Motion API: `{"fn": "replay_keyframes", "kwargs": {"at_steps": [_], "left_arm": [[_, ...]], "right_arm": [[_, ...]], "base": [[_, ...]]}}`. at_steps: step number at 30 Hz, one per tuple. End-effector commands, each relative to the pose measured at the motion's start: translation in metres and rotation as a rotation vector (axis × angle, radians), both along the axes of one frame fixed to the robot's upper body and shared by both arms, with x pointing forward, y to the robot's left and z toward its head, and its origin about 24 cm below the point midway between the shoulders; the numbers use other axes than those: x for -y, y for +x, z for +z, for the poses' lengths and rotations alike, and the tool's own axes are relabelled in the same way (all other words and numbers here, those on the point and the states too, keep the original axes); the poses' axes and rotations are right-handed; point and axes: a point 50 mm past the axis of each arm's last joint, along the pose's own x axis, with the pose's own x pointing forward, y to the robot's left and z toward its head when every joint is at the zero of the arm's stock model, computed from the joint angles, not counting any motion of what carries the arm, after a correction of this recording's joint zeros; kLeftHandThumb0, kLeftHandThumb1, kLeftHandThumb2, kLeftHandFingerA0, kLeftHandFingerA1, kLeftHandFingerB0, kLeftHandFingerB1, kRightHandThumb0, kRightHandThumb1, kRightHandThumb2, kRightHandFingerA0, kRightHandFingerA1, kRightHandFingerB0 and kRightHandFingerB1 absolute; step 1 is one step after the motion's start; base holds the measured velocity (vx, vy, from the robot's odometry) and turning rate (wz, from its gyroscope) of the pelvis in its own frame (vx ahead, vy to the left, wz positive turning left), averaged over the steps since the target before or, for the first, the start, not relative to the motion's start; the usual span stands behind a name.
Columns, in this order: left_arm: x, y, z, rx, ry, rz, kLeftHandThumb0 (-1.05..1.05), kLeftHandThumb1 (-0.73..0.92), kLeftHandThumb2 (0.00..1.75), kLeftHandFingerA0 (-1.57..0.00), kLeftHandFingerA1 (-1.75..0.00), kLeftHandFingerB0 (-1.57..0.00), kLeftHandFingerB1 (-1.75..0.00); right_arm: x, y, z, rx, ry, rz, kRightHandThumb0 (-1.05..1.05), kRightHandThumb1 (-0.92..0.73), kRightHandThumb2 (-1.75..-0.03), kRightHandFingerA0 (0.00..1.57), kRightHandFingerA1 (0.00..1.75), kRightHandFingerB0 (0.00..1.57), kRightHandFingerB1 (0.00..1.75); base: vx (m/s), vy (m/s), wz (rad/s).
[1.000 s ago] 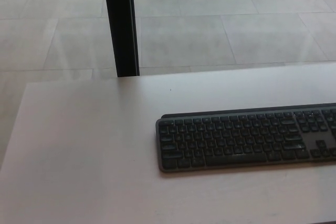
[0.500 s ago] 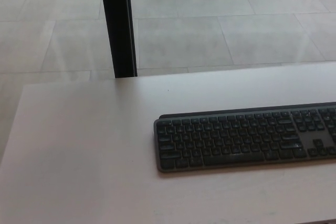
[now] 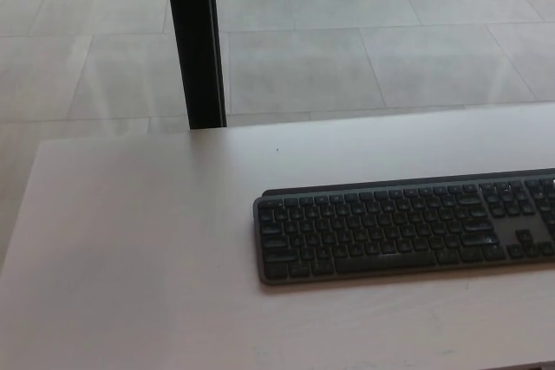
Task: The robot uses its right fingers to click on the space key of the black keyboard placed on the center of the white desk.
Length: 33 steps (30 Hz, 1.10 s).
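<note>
One black keyboard (image 3: 406, 228), one white desk (image 3: 139, 240), one dark post (image 3: 194, 41)

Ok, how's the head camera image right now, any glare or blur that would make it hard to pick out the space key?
Head view: lighting is soft and even, no hard shadows; the white desk looks slightly washed out; the black keyboard is dim and a bit soft, legends unreadable, yet the space key shows as the long bar in the front row; the keyboard's right end is cut off by the frame.
</note>
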Motion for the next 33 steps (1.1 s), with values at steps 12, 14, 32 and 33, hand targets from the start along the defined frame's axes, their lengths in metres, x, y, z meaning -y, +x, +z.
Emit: {"fn": "replay_keyframes", "kwargs": {"at_steps": [12,14,32,33], "left_arm": [[-0.004,-0.011,0.000,-0.001,-0.019,0.054,-0.55,0.72,0.61,-0.69,-0.74,-0.56,-0.58],[-0.004,-0.009,0.000,-0.003,-0.010,0.028,-0.56,0.72,0.62,-0.65,-0.74,-0.54,-0.57],[-0.003,-0.009,0.000,-0.001,-0.014,0.003,-0.55,0.75,0.62,-0.60,-0.69,-0.49,-0.53],[-0.003,-0.009,0.000,0.002,-0.017,0.007,-0.55,0.75,0.62,-0.60,-0.69,-0.49,-0.53]], "right_arm": [[-0.034,-0.002,-0.051,0.079,0.253,-0.114,-0.64,-0.46,-0.97,0.87,0.96,0.57,0.81],[-0.035,0.000,-0.050,0.083,0.251,-0.112,-0.61,-0.60,-0.74,0.78,0.93,0.53,0.83],[-0.040,0.009,-0.050,0.043,0.214,-0.036,-0.62,-0.60,-0.73,0.77,0.86,0.52,0.80],[-0.041,0.009,-0.050,0.044,0.211,-0.026,-0.62,-0.60,-0.73,0.77,0.86,0.52,0.80]], "base": [[0.00,0.000,0.00],[0.00,0.000,0.00],[0.00,0.000,0.00],[0.00,0.000,0.00]]}}
